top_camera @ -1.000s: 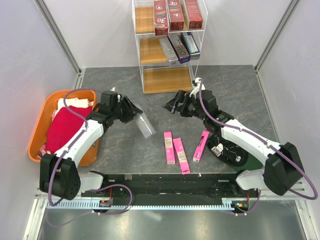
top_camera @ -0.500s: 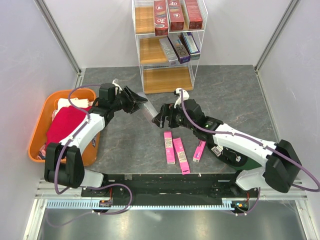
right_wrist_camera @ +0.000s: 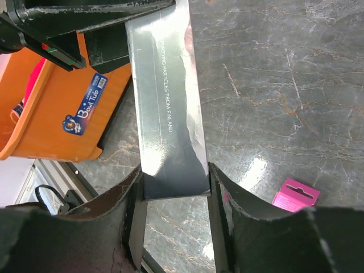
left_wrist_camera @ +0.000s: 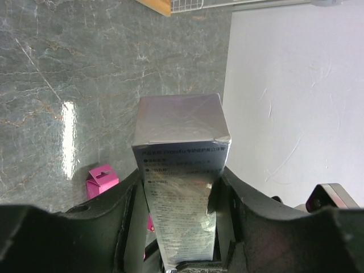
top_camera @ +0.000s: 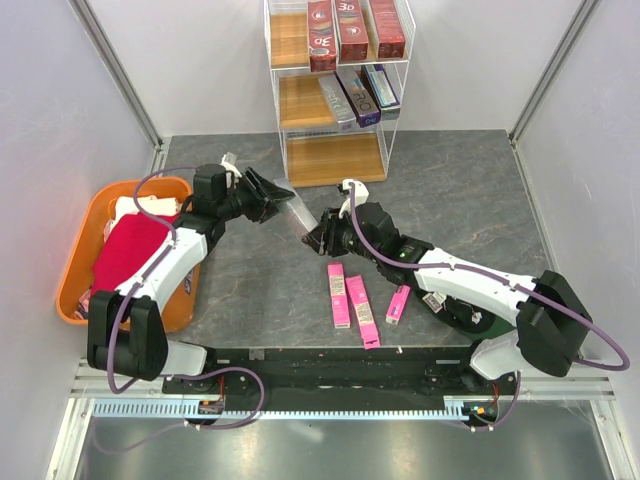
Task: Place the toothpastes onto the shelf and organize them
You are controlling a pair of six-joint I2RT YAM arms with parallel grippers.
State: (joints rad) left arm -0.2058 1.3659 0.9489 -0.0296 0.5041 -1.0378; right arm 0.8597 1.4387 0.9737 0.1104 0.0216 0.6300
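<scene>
**A:** From overhead, where is the toothpaste?

**B:** A silver-grey toothpaste box [top_camera: 300,212] hangs above the tabletop [top_camera: 450,180], in front of the shelf [top_camera: 330,158]. The left end effector [top_camera: 280,195] is clamped on one end and the right end effector [top_camera: 315,233] meets the other. Three pink toothpaste boxes [top_camera: 361,310] lie flat nearer the arm bases. Three red boxes [top_camera: 352,30] sit on the shelf's top tier, and silver and dark ones on the middle tier.

**A:** And the left wrist view?

**B:** The silver-grey toothpaste box [left_wrist_camera: 182,170] runs straight out between the two fingers [left_wrist_camera: 128,216], which press its sides: gripped. One pink end [left_wrist_camera: 102,179] shows on the stone below.

**A:** The right wrist?

**B:** The box [right_wrist_camera: 168,114] comes down lengthwise into the right end effector [right_wrist_camera: 175,176]. Its fingers lie flush against both long edges of the box's end, so it grips too. The left one's black jaws hold the far end. An orange tub [right_wrist_camera: 62,108] sits beyond the box.
</scene>
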